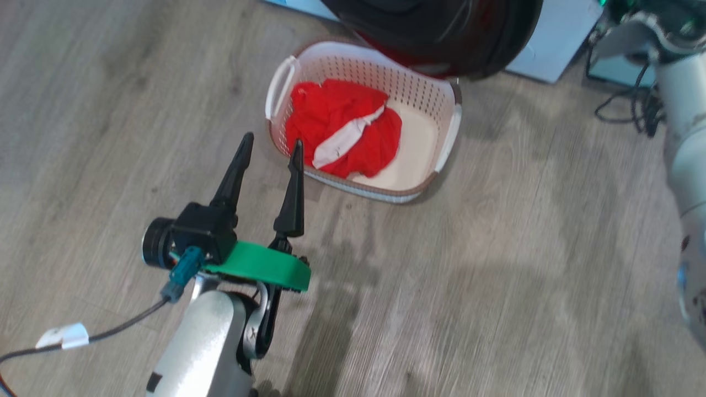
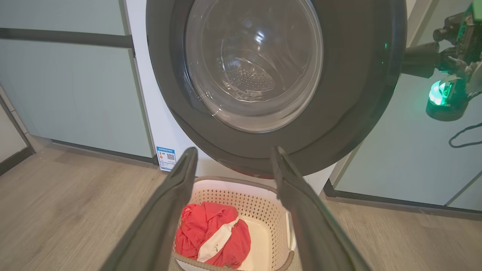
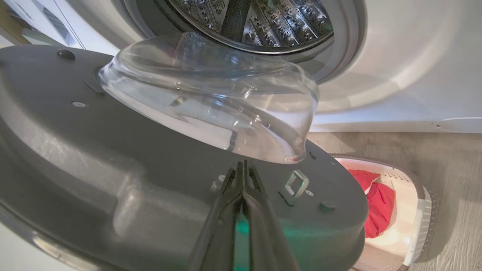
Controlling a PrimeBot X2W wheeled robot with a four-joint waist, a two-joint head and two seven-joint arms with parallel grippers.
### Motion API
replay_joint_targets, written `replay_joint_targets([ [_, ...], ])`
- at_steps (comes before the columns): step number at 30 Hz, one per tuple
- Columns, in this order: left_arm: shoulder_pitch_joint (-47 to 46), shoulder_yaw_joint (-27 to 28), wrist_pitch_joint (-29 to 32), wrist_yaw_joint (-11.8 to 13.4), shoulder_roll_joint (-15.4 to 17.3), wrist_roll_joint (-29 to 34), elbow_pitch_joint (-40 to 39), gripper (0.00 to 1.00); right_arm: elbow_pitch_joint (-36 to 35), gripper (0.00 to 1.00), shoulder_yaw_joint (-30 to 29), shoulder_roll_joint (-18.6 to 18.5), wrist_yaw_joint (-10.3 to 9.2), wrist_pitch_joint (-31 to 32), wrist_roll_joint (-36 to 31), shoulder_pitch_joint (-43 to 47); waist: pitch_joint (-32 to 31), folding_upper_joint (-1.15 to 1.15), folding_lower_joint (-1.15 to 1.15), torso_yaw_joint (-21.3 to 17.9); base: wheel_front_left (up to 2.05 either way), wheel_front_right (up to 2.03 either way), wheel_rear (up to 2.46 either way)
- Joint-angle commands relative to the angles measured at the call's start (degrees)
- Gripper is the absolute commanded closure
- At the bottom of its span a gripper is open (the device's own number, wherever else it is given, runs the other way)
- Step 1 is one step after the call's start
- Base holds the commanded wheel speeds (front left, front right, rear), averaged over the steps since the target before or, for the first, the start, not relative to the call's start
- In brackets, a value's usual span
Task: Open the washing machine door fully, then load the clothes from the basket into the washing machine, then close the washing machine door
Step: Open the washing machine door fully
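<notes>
The washing machine door (image 2: 357,94), a black rim around a clear glass bowl, stands swung out over the basket (image 1: 424,102). In the right wrist view my right gripper (image 3: 243,166) is shut, its tips against the door's grey inner face (image 3: 113,169) just below the glass bowl (image 3: 211,105). The steel drum (image 3: 256,22) of the washing machine (image 2: 150,113) shows behind. The red and white clothes (image 1: 342,127) lie in the basket's left half. My left gripper (image 1: 272,140) hovers open just short of the basket's near left rim, nothing between its fingers.
Pale teal cabinets (image 2: 75,82) flank the machine on both sides. A blue sticker (image 2: 165,158) marks the machine's lower left corner. My right forearm (image 1: 684,138) runs down the right edge of the head view, with cables (image 1: 634,110) on the wooden floor (image 1: 496,275) beside it.
</notes>
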Motion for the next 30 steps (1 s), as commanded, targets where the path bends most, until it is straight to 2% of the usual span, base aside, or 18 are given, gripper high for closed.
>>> replay_joint_targets([
  [1,0.4,2.2,-0.5,-0.1,0.8,0.7,-1.4,0.0,-2.8,1.0,0.9,1.9,0.05,0.6,0.8,0.6,-2.0,0.0,0.0,1.0,0.0,0.0,0.0],
  [18,4.8,3.3,-0.5,-0.9,0.8,2.4,0.1,0.0,-7.9,1.0,3.0,3.4,0.05,2.8,6.7,13.0,-10.4,0.0,0.0,5.9,0.0,0.0,0.0],
  [30,6.2,5.5,-0.5,-1.2,0.8,2.8,0.8,0.0,-10.5,1.0,6.4,6.2,0.05,4.1,9.3,17.2,-13.0,0.0,0.0,9.5,0.0,0.0,0.0],
])
